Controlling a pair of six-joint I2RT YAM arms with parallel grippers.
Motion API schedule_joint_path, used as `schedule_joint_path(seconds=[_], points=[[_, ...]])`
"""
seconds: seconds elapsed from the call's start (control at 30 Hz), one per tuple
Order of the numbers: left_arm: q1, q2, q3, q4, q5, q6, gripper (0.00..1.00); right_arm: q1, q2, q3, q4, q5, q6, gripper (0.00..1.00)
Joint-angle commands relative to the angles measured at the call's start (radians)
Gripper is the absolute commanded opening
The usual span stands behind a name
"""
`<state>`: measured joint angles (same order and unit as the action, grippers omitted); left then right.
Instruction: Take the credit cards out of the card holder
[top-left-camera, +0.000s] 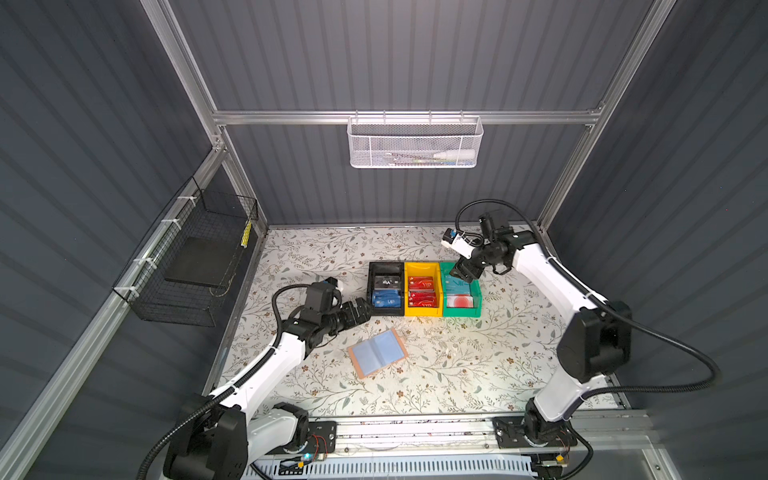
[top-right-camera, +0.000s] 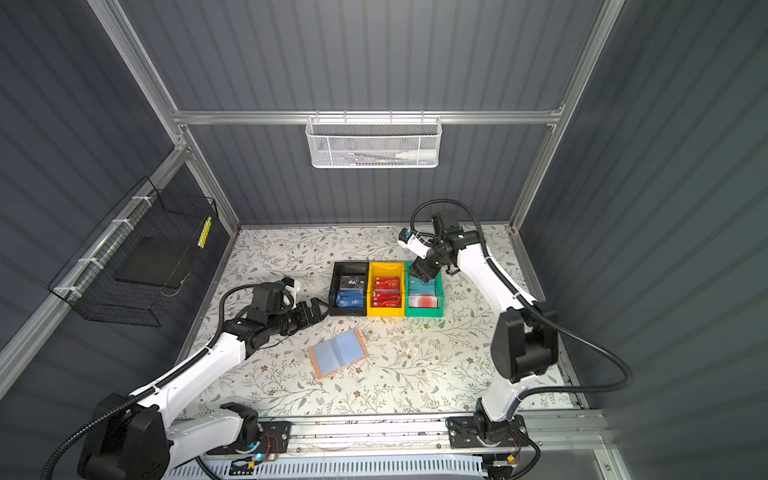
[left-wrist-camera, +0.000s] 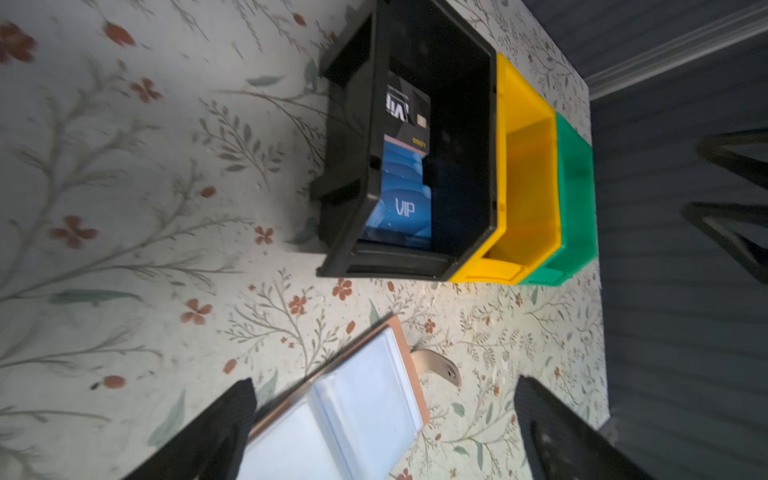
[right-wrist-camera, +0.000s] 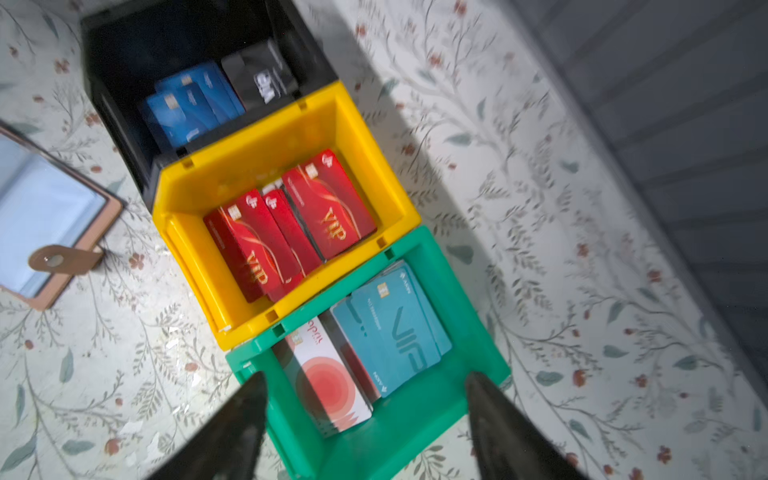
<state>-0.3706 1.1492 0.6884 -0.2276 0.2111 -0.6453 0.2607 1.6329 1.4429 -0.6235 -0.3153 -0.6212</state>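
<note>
The right gripper (right-wrist-camera: 365, 378) is hanging with fingers (right-wrist-camera: 249, 407) spread wide and empty right above the green bin (right-wrist-camera: 457, 299), where teal and white-and-red credit cards (right-wrist-camera: 395, 332) are lying; red ones are sitting in the yellow bin (right-wrist-camera: 249, 137) next beyond, blue ones in the black bin (left-wrist-camera: 349, 124) farthest off. The left gripper (top-left-camera: 360, 312) is gaping empty too, just beside that black bin, and the card holder (top-left-camera: 377, 353) is lying open on the table (top-left-camera: 478, 365) near it, untouched.

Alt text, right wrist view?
Open right pincer hovers above a green plastic bin of teal cards and a white-and-red card. Beside it: yellow plastic bin of red cards, black plastic bin of blue cards plus a black card.
</note>
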Motion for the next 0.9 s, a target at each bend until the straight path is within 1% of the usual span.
schedule_joint_path(seconds=[0.0, 0.13, 0.2, 0.23, 0.3, 0.37, 0.4, 0.47, 0.53, 0.57, 0.63, 0.67, 0.77, 0.87], points=[[0.001, -0.007, 0.073, -0.132, -0.227, 0.083, 1.00, -0.038, -0.087, -0.126, 0.227, -0.064, 0.189, 0.99], [0.001, -0.005, 0.103, -0.145, -0.414, 0.161, 1.00, -0.120, -0.217, -0.294, 0.337, -0.090, 0.297, 0.99], [0.001, -0.013, 0.089, -0.108, -0.505, 0.214, 1.00, -0.179, -0.290, -0.424, 0.456, -0.088, 0.363, 0.99], [0.001, -0.020, 0.076, -0.075, -0.533, 0.244, 1.00, -0.211, -0.320, -0.483, 0.521, -0.087, 0.404, 0.99], [0.001, -0.039, 0.025, 0.014, -0.595, 0.289, 1.00, -0.291, -0.381, -0.639, 0.709, -0.098, 0.489, 0.99], [0.002, -0.058, -0.026, 0.108, -0.636, 0.332, 1.00, -0.346, -0.410, -0.768, 0.874, -0.064, 0.547, 0.99], [0.002, -0.067, -0.055, 0.160, -0.652, 0.360, 1.00, -0.369, -0.411, -0.814, 0.954, -0.062, 0.566, 0.99], [0.002, -0.080, -0.112, 0.265, -0.668, 0.428, 1.00, -0.396, -0.388, -0.879, 1.034, -0.063, 0.582, 0.99], [0.004, -0.090, -0.156, 0.347, -0.694, 0.477, 1.00, -0.413, -0.344, -0.919, 1.106, -0.076, 0.613, 0.99], [0.007, -0.090, -0.173, 0.379, -0.714, 0.498, 1.00, -0.424, -0.318, -0.927, 1.123, -0.112, 0.624, 0.99], [0.021, -0.086, -0.197, 0.417, -0.739, 0.526, 1.00, -0.424, -0.271, -0.955, 1.230, -0.137, 0.652, 0.99], [0.034, -0.084, -0.208, 0.438, -0.743, 0.535, 1.00, -0.424, -0.247, -0.957, 1.261, -0.147, 0.647, 0.99], [0.087, -0.074, -0.250, 0.509, -0.721, 0.548, 1.00, -0.425, -0.215, -0.919, 1.218, -0.131, 0.647, 0.99], [0.141, -0.055, -0.297, 0.582, -0.702, 0.545, 1.00, -0.424, -0.194, -0.927, 1.239, -0.067, 0.672, 0.99]])
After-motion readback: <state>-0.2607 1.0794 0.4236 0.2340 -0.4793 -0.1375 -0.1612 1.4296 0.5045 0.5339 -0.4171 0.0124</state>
